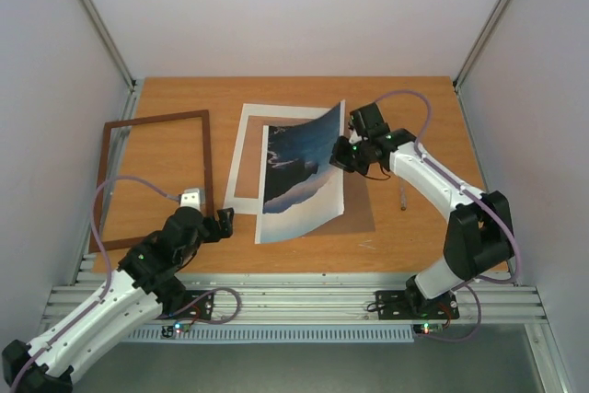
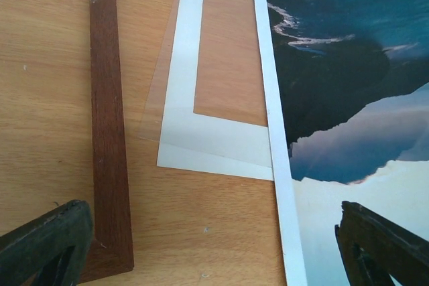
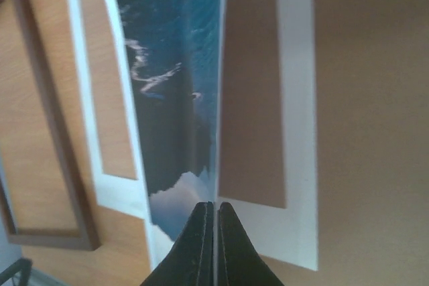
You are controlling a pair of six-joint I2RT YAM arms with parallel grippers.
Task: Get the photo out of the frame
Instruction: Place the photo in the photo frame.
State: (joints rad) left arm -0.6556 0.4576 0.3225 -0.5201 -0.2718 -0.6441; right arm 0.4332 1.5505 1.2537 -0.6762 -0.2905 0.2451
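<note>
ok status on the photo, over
Left gripper open beside the empty frame. Right gripper shut on the photo edge, that side lifted. Its other side rests over the mat. Nothing blocking.

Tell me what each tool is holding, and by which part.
The right tool is shut on the photo, pinching its raised edge, the right one in the top view. The left tool is open and holds nothing.

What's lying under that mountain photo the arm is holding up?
The cream mat board lies partly under the photo, and a brown backing board pokes out on the right. How far that board reaches beneath is hidden by the photo.
</note>
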